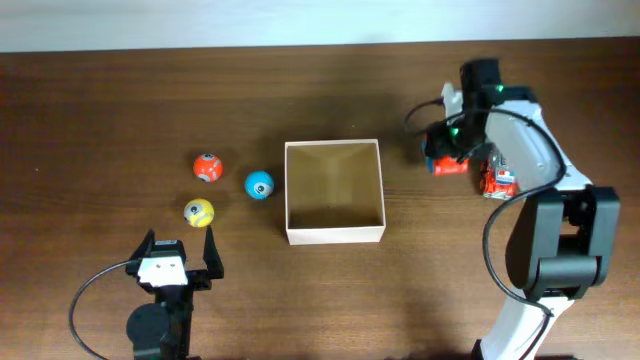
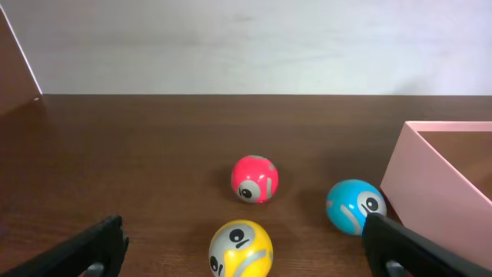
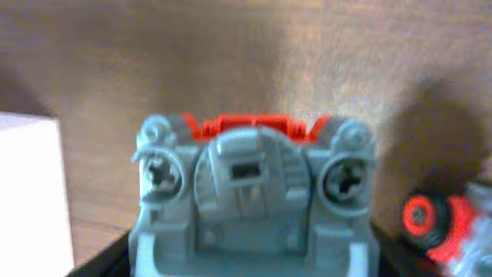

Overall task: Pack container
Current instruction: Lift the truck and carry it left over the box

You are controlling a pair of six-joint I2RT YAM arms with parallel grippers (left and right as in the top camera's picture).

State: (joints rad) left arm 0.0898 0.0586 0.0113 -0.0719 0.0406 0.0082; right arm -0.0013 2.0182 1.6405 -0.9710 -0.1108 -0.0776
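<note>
The container (image 1: 335, 236), a shallow cream square box with a tan floor, sits mid-table with nothing in it. My right gripper (image 1: 455, 152) is to its right at the far side, shut on a red toy car (image 1: 450, 166). In the right wrist view the car's grey underside (image 3: 250, 192) fills the space between the jaws (image 3: 250, 261). A second red toy car (image 1: 498, 182) lies just right of it and also shows in the right wrist view (image 3: 438, 219). My left gripper (image 1: 181, 243) is open and empty, just in front of the yellow ball (image 1: 198, 212).
Three face-painted balls lie left of the container: red (image 1: 207, 167), blue (image 1: 259, 184) and yellow. The left wrist view shows red (image 2: 254, 178), blue (image 2: 354, 206) close to the container wall (image 2: 438, 185), and yellow (image 2: 241, 248) between the open fingers.
</note>
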